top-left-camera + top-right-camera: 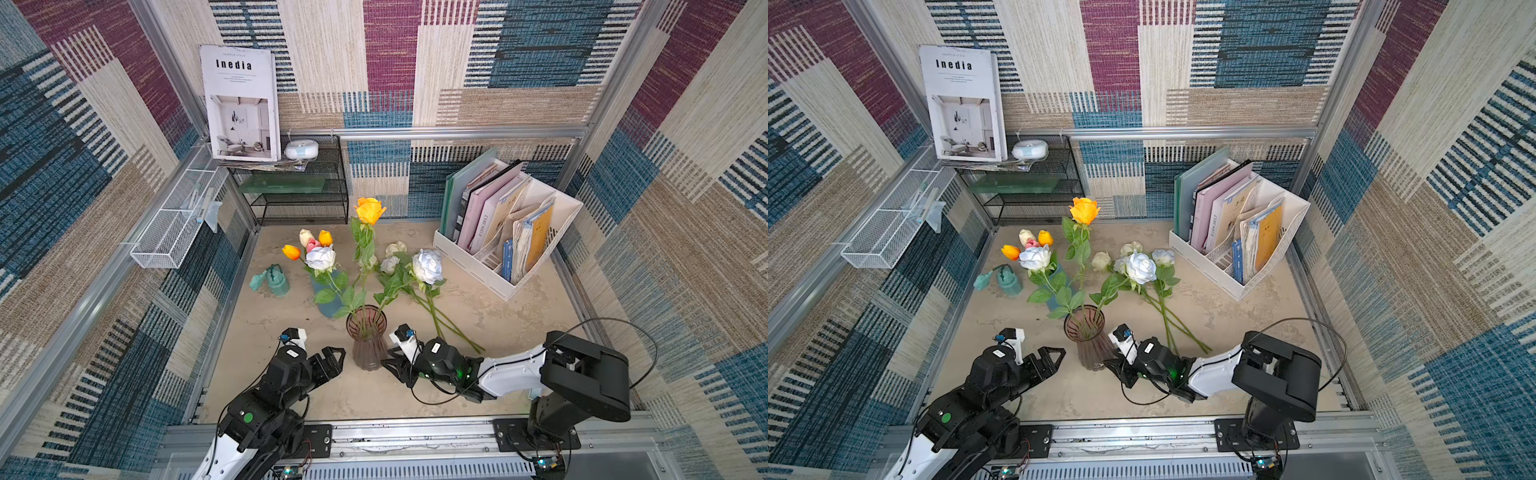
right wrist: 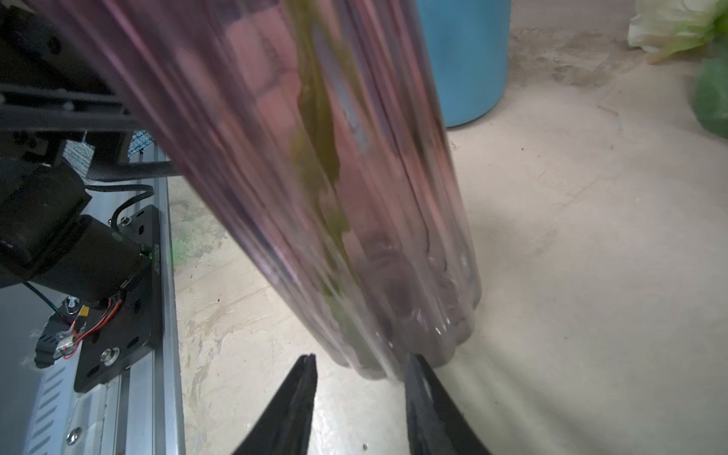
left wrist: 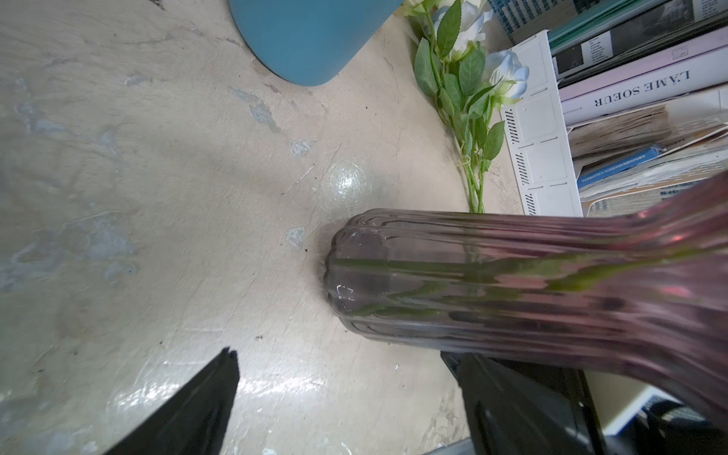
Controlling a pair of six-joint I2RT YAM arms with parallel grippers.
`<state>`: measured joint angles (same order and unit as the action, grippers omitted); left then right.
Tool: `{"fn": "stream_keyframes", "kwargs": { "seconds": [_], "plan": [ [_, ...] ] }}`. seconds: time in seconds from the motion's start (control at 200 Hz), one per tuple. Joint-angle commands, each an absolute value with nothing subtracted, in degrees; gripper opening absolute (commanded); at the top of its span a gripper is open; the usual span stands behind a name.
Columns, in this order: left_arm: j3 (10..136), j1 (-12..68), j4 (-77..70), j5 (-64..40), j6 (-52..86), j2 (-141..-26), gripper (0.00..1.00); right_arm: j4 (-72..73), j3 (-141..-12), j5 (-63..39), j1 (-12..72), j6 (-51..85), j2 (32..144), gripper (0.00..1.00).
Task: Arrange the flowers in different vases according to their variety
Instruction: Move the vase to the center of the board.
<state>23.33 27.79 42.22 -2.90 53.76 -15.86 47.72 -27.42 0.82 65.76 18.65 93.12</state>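
Note:
The purple ribbed glass vase (image 1: 368, 340) (image 1: 1086, 337) stands near the front and holds an orange rose (image 1: 369, 210) on a long stem. Behind it, the blue vase (image 1: 329, 305) holds several tulips (image 1: 291, 252); the glass vase also holds a pale-blue rose (image 1: 320, 257). More white and pale-blue roses (image 1: 428, 266) (image 1: 1140, 266) lie on the table to the right. My left gripper (image 1: 334, 360) (image 3: 346, 358) is open just left of the glass vase (image 3: 492, 283). My right gripper (image 1: 390, 365) (image 2: 360, 356) is partly shut at that vase's base (image 2: 394, 315), with nothing between its fingers.
A teal watering can (image 1: 272, 280) sits left of the blue vase. A white file holder (image 1: 511, 232) with books stands at the back right. A black wire shelf (image 1: 299, 187) and a white wire basket (image 1: 174, 224) are at the back left.

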Motion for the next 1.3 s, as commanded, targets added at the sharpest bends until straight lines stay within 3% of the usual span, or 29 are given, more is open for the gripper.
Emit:
{"fn": "stream_keyframes", "kwargs": {
  "seconds": [0.0, 0.371, 0.701, 1.002, 1.297],
  "plan": [
    [23.38, 27.77, 42.80, -2.26, 52.91, -15.45, 0.92, 51.45, -29.15, 1.97, 65.83, 18.35, 95.59, 0.43],
    [23.29, 27.77, 43.20, -3.14, 52.83, -14.15, 0.92, 47.55, -38.39, 9.69, 65.53, 17.88, 105.21, 0.43],
    [24.14, 27.86, 43.77, -7.29, 52.91, -14.52, 0.88, 43.48, -46.97, 6.71, 62.94, 17.59, 110.46, 0.43],
    [26.98, 31.14, 43.51, -8.00, 53.66, -19.89, 0.87, 34.12, -38.71, 8.64, 62.18, 20.56, 96.27, 0.51],
    [32.33, 48.24, 38.47, 3.05, 57.83, -32.38, 0.86, 12.26, -36.35, 8.84, 51.42, 25.30, 75.65, 0.61]
  ]
}}
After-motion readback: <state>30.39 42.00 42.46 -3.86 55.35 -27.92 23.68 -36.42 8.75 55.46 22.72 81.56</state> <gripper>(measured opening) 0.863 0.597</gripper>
